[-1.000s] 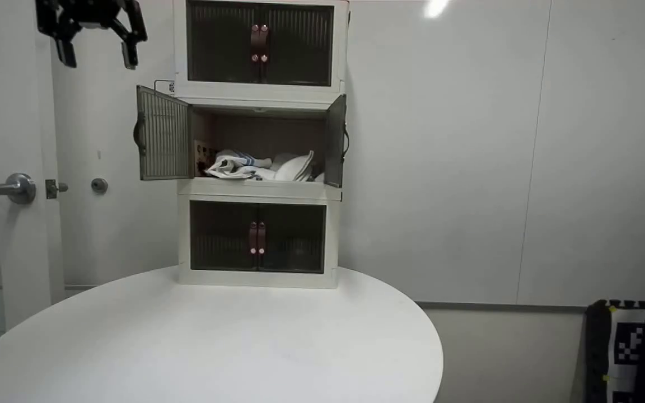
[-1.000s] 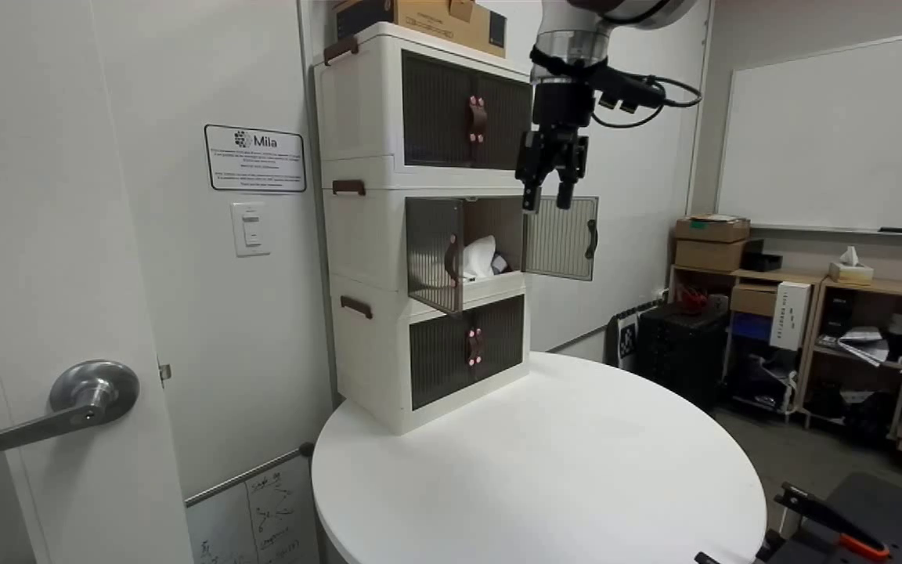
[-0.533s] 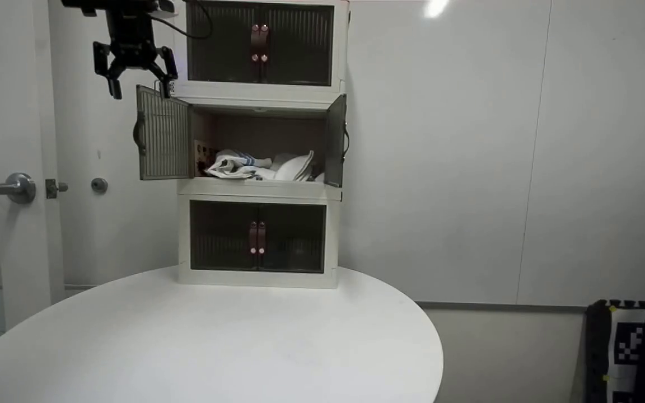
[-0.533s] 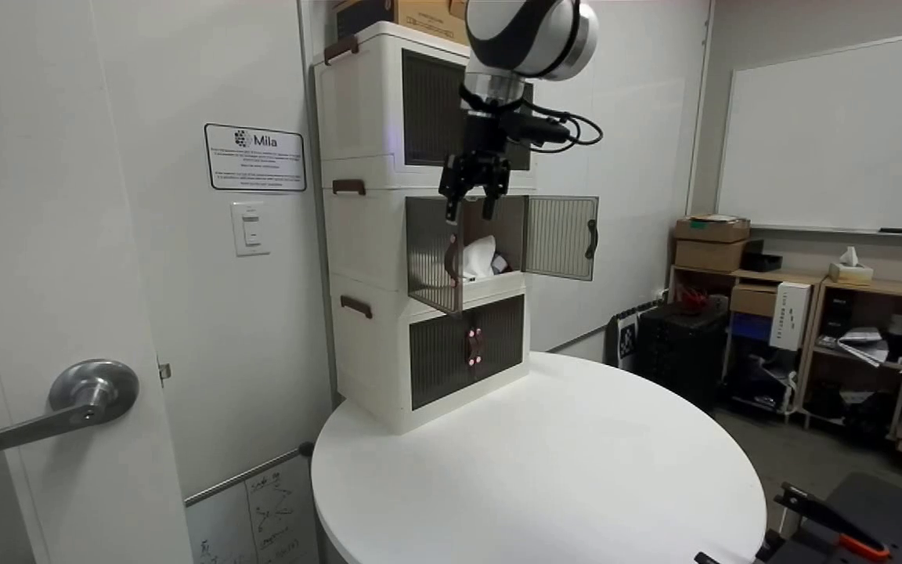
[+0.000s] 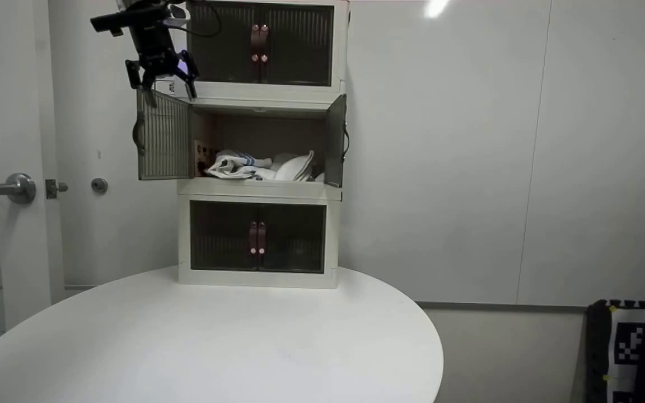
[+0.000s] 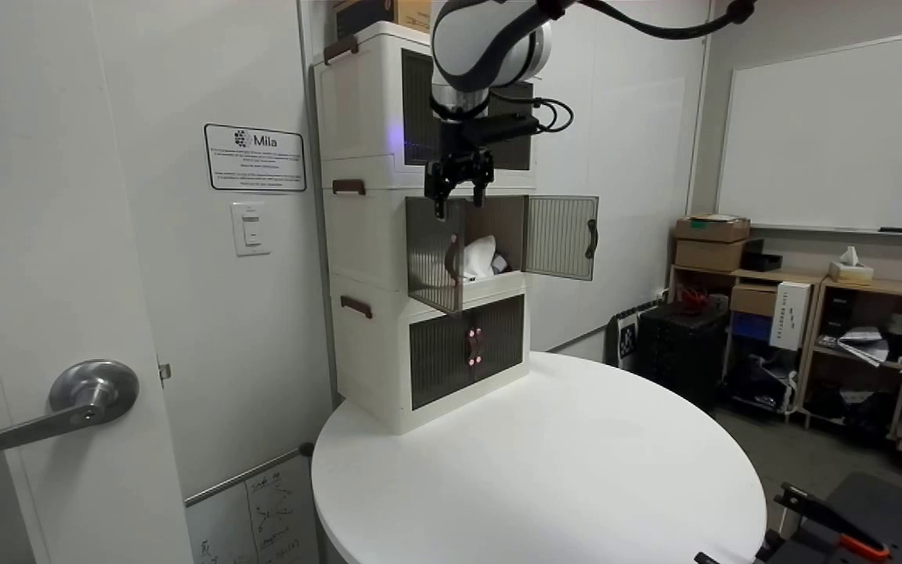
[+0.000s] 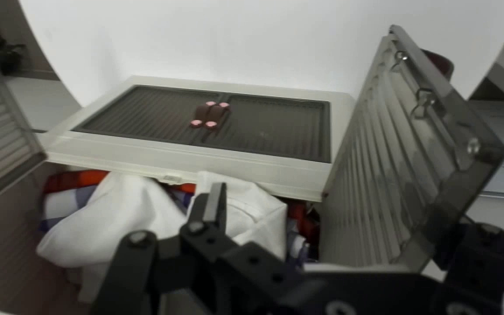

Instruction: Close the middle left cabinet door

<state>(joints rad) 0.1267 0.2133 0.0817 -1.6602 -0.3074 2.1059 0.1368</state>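
At the far left, a white room door [image 5: 17, 123] with a silver lever handle [image 5: 20, 188] is being seen. Further right, the middle left cabinet door [image 5: 167, 143], a small upright rectangular panel of dark grey, ribbed, see-through material, is being shown standing wide open, swung out to the left of the middle compartment [image 5: 272, 134], with a curved dark brown handle [image 5: 136, 134] being carried on its free edge. At its top, the black two-fingered claw [image 5: 172, 102] is being held aslant by the white-and-black robot arm [image 6: 459, 39], fingers downward; they are being held well spread, and nothing is being gripped between them. In both exterior views a fingertip is being seen overlapping the panel, but whether it is being touched cannot be told. Next, crumpled white cloths [image 5: 294, 167] with blue stripes are being held in the middle compartment, and in the wrist view red fabric [image 7: 75, 178] is being partly covered by them. Above and below, a white upper cabinet [image 5: 261, 91] and a white lower cabinet [image 5: 258, 280] are being shown, the stack being supported by a round white table [image 5: 244, 347]. To the right, a matching dark grey door [image 5: 336, 140] is being seen, also standing open. At the far right, a black-and-white patterned board [image 5: 629, 341] is being shown low down
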